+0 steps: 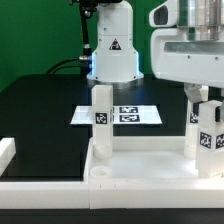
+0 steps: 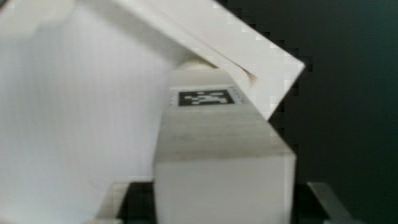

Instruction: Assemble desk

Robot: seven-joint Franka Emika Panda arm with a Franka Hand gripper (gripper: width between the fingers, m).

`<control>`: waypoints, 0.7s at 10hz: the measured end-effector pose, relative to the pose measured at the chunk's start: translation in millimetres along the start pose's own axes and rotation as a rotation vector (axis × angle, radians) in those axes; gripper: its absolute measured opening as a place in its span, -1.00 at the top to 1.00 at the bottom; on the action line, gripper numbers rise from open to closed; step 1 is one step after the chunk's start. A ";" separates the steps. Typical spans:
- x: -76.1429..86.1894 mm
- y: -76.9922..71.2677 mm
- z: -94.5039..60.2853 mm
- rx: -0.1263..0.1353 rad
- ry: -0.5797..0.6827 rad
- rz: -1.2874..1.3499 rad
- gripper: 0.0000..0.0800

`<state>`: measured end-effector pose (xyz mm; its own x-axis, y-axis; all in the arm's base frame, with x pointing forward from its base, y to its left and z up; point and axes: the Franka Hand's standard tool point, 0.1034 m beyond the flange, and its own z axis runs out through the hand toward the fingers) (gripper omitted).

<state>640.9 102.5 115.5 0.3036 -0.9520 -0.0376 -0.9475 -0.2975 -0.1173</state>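
- Exterior view: a black surface (image 1: 40, 105) fills the middle, with a green backdrop (image 1: 35, 30) behind it from 9 to 12 o'clock.
- The robot's white base (image 1: 112, 50), bearing a black triangular sign, stands at 12 o'clock on the far side of the surface.
- The marker board (image 1: 118, 115) lies flat at the centre, in front of the base, with tags showing on it.
- The white tabletop (image 1: 130, 172) lies across the 6 o'clock edge; a round socket shows at its near corner toward 7 o'clock.
- One leg (image 1: 102, 115) stands upright in the tabletop's corner at about 8 o'clock of centre, a tag on its side.
- A low white border wall (image 1: 8, 152) sits at 9 o'clock.
- At 3 o'clock the claw (image 1: 207, 105) hangs from the arm over a second leg (image 1: 208, 128), which stands upright at the tabletop's other end; the fingers flank its top, but whether they press on it I cannot tell.
- Wrist view: that leg (image 2: 217, 150) rises through the centre with a tag on its end, a white slanted part of the desk at 10 o'clock and dark ground at 3 o'clock.
- Dark finger tips (image 2: 329, 200) show low beside the leg; contact is unclear.
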 end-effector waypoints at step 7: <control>-13.4 1.3 -7.9 -0.042 -0.053 -0.179 0.01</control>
<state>634.8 114.3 123.7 0.4717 -0.8788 -0.0718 -0.8808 -0.4658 -0.0849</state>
